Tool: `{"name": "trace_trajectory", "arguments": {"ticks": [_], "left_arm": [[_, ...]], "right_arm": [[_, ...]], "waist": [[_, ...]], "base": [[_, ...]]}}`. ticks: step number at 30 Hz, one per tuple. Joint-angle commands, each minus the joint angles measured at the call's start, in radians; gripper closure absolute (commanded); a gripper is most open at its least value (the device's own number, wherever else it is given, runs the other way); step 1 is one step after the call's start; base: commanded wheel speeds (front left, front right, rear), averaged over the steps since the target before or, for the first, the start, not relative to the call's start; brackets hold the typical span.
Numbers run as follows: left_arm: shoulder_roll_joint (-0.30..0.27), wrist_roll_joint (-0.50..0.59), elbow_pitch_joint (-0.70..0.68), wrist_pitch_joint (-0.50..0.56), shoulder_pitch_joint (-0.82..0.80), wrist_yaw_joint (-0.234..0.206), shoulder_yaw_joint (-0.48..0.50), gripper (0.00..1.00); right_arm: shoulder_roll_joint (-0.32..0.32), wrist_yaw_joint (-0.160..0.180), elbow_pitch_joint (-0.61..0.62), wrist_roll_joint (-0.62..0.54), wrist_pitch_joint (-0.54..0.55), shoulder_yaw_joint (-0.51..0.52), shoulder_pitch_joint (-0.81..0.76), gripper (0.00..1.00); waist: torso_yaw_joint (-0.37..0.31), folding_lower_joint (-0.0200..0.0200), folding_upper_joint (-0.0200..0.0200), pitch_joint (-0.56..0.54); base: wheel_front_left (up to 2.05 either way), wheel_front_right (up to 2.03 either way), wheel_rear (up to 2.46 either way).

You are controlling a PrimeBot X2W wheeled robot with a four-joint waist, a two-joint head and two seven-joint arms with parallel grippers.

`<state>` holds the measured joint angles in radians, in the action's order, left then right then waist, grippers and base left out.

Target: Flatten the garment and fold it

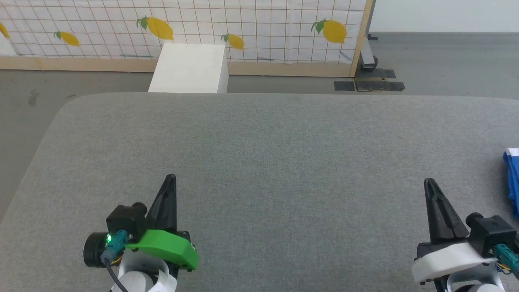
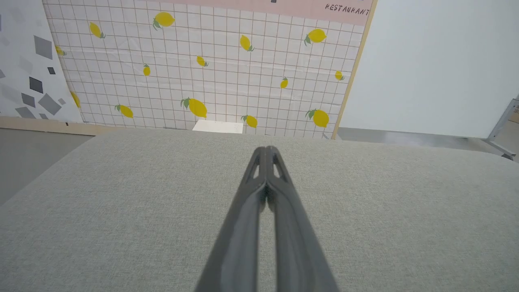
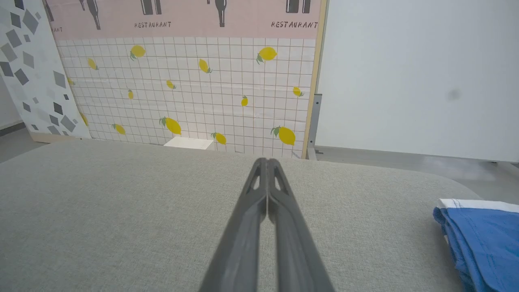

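The garment (image 1: pixel 513 178) is bright blue fabric with a white edge, lying at the far right edge of the grey padded table (image 1: pixel 267 154); most of it is cut off by the frame. The right wrist view shows the garment (image 3: pixel 482 239) as layered blue cloth to the right of my fingers. My right gripper (image 1: pixel 429 183) stands shut and empty, a short way left of the garment. Over the table's left front my left gripper (image 1: pixel 171 178) is also shut, holding nothing. Both wrist views show the fingertips pressed together, left gripper (image 2: pixel 265 151) and right gripper (image 3: pixel 264 162).
A white box (image 1: pixel 189 69) stands on the floor just beyond the table's far edge. Behind it runs a lemon-patterned tiled panel (image 1: pixel 243 24) with a wooden frame. Grey floor lies to the left and beyond the table.
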<state>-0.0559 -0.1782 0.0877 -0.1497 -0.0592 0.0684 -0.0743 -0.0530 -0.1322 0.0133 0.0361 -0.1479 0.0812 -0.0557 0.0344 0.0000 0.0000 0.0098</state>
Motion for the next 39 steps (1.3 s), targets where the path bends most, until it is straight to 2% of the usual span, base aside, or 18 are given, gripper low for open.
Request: {"name": "trace_trajectory", "arguments": {"ticks": [1,39], "left_arm": [[0.003,0.011,-0.007,0.007,0.019,-0.008,0.006,1.0],[0.004,0.101,-0.051,0.084,0.041,-0.04,0.043,1.0]], "right_arm": [[0.001,0.001,-0.003,-0.006,0.006,-0.005,0.018,1.0],[0.002,0.001,-0.009,-0.022,0.082,-0.046,0.038,1.0]], "waist": [[-0.001,0.0,0.0,0.0],[-0.019,0.0,0.0,-0.005]], "base": [[0.0,0.0,0.0],[0.0,0.0,0.0]]}}
